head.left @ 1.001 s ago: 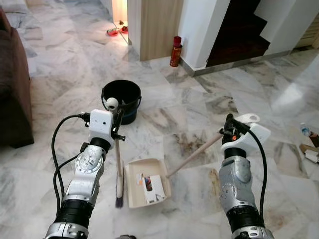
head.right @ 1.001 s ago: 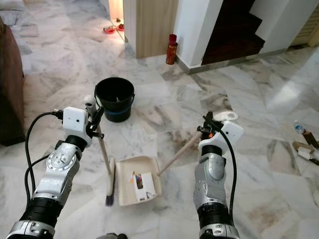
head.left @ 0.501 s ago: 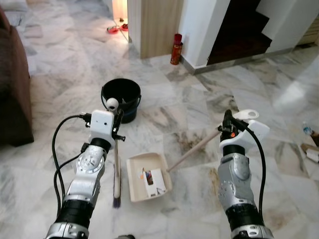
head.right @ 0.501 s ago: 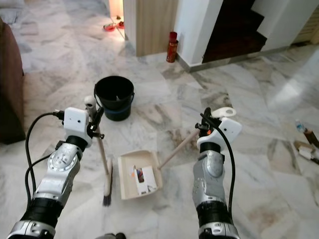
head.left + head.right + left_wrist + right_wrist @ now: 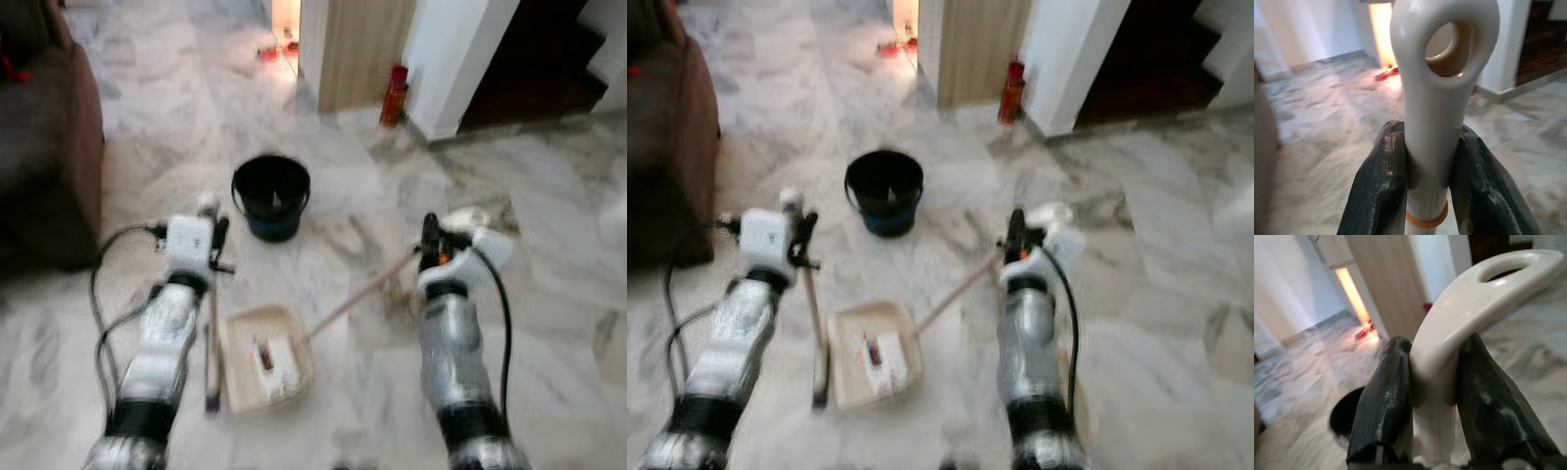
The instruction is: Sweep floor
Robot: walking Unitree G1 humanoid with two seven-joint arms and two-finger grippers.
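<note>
Broom point(image 5: 212, 343) left of dustpan point(image 5: 265, 357), apparently touching; bucket point(image 5: 271, 196) on the floor point(image 5: 549, 284) beyond.

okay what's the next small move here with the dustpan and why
Probably carry the dustpan forward to the black bucket and tip it in: a small box already lies in the pan, the right gripper holds its handle, and the left gripper holds the broom.

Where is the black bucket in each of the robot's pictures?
Left eye view: the bucket stands on the floor, up the middle, beyond both grippers.
Right eye view: same bucket, a bit left of centre.
Left wrist view: can't make it out.
Right wrist view: a dark round blur low behind the fingers, likely the bucket.
Shared landmark: the red can by the wall.
</note>
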